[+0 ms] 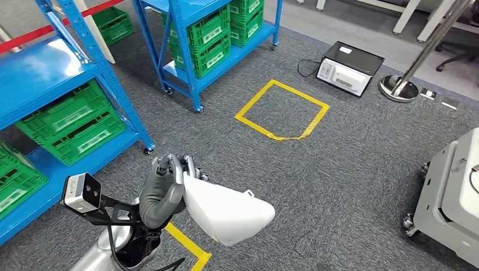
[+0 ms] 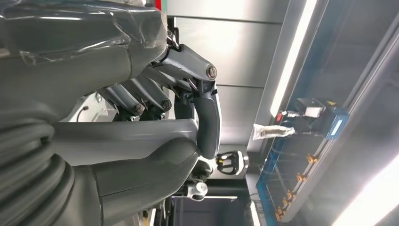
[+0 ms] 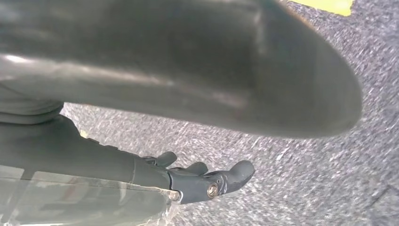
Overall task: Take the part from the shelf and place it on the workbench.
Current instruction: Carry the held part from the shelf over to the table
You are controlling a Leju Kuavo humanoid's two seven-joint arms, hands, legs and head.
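The part (image 1: 229,213) is a smooth white curved shell, carried low in front of me above the grey carpet in the head view. My left hand (image 1: 169,182) grips its upper left edge, dark fingers hooked over the rim. In the left wrist view the fingers (image 2: 207,117) curl around a pale band of the part (image 2: 136,133), with the thumb below it. My right hand (image 3: 202,181) hangs over the carpet in the right wrist view, fingers apart and holding nothing.
Blue shelves (image 1: 121,107) with green crates (image 1: 73,124) stand to the left and behind (image 1: 212,34). A yellow tape square (image 1: 281,110) marks the carpet ahead, with a black-and-white box (image 1: 349,68) and a stand base (image 1: 398,88) beyond it. A grey cart (image 1: 452,197) sits at the right.
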